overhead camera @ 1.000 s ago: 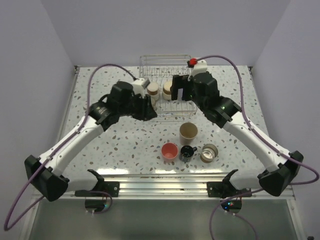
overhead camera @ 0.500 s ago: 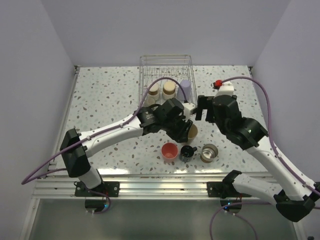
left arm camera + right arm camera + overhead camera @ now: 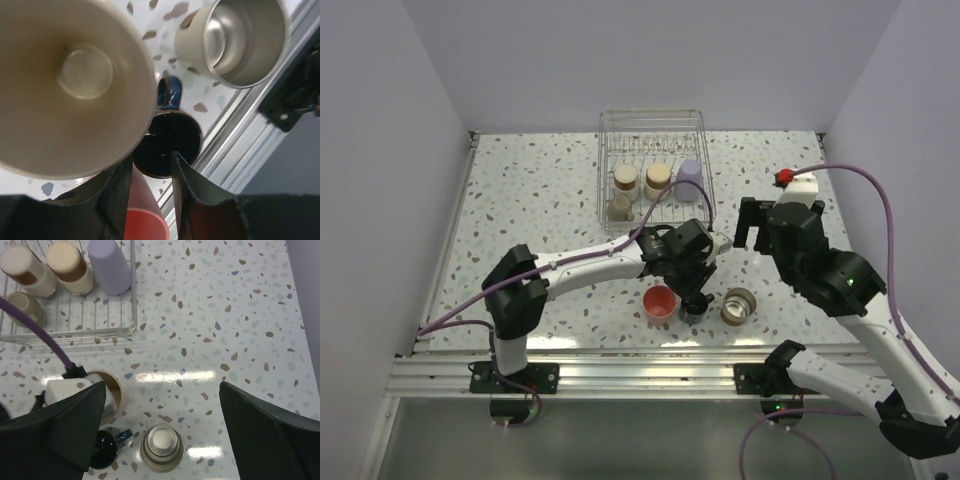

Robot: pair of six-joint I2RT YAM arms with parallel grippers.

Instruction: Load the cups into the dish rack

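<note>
red cup, metal cup flanking black mug

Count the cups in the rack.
4. A cream and brown cup sits mid-left in the rack, a second cream and brown cup to its right, the lavender cup right of that, and a beige cup in front of the first. None seems hidden.

You are viewing: speckled white tabletop, glossy and reflecting light; thin silver wire dish rack, shining metal; beige metal cup, steel interior gleaming; small black mug, glossy; taller tan cup, looking matt.
</note>
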